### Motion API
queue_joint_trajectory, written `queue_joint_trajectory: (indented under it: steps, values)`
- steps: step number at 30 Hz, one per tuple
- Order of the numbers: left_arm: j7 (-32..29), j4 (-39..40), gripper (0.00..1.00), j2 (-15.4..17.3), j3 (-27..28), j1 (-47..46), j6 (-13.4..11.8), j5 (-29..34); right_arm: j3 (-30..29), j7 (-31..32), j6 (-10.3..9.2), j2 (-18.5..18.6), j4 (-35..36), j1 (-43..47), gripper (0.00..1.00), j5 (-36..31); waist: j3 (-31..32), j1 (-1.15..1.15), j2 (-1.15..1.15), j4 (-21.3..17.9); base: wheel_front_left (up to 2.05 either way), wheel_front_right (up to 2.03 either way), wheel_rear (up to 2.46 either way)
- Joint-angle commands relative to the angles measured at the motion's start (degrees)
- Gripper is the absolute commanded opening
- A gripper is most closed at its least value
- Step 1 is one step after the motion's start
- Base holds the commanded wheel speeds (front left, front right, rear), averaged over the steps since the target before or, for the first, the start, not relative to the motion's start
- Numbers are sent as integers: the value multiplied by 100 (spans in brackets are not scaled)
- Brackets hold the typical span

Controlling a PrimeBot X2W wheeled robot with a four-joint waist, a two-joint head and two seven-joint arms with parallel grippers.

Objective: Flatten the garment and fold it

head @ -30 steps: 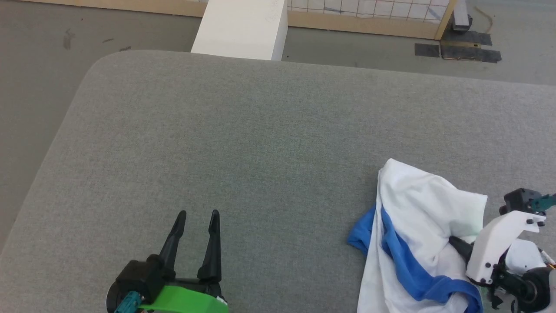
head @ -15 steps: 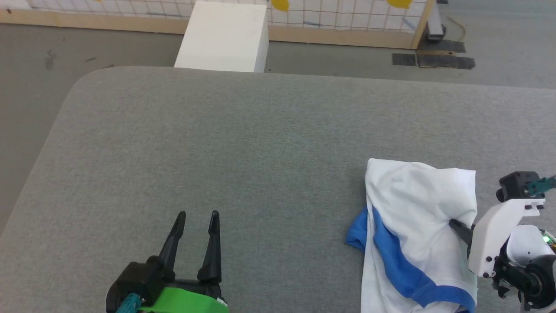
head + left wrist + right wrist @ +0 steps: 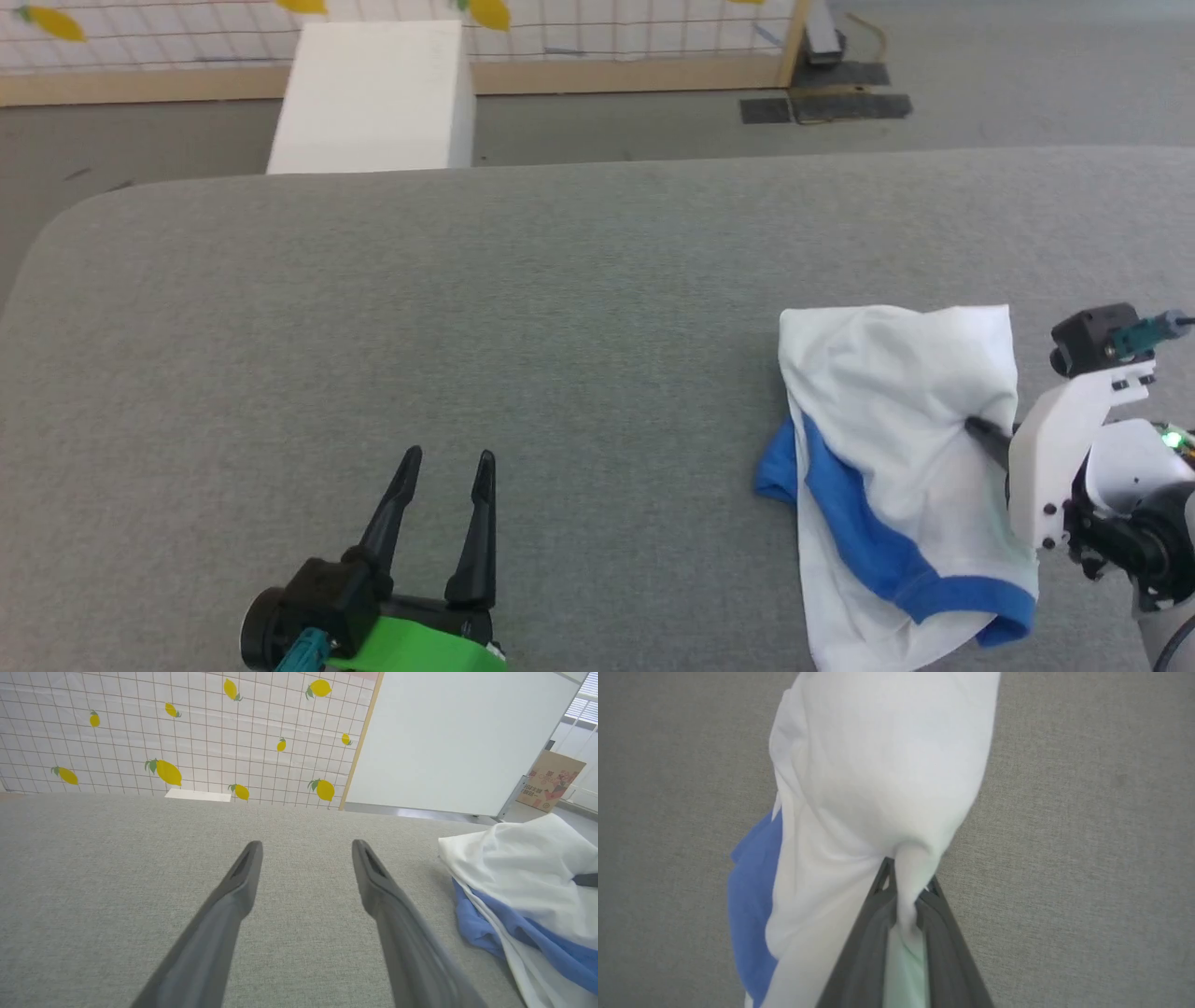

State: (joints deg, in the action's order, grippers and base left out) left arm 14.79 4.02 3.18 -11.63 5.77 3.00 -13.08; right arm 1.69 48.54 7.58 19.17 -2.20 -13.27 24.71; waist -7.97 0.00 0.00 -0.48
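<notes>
The garment, a white T-shirt with blue sleeves, lies bunched at the right side of the grey table. A pinch of its white cloth is lifted between the fingers of my right gripper, which is shut on it. The right wrist view shows the garment hanging in folds from my right gripper, a blue sleeve to its left. My left gripper hovers over bare table at the lower left, open and holding nothing. In the left wrist view my left gripper points across the table, the garment off to its right.
A white box stands on the floor behind the table's far edge. Behind it runs a lemon-patterned grid screen with a wooden frame. Dark tape patches mark the floor at the back right. The table's rounded corner is at the far left.
The camera has turned, shifting the whole scene. My right gripper has drawn the pinched white cloth upward, and the garment's top edge now stands squarer. The left gripper shifted and turned a little.
</notes>
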Motion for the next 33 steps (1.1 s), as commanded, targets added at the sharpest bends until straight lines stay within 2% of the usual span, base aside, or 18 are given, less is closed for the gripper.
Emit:
queue_joint_trajectory:
  steps: [1,12,27,33]
  values:
    - [21,-1,100,25,-6,-92,25,35,50,-50,-9,68,-25,-166,0,31,-86,0,0,-279,0,0,0]
    - [-54,174,100,141,-181,-441,41,226,482,-66,-9,677,-154,-957,0,86,-534,0,0,-945,0,0,0]
    - [-328,572,100,393,-208,-864,-14,434,775,-401,-9,1296,-443,-1883,0,261,-1222,0,0,-1553,0,0,0]
    - [-505,789,100,531,-223,-1037,-7,527,979,-598,-9,1788,-485,-2109,0,424,-1549,0,0,-1715,0,0,0]
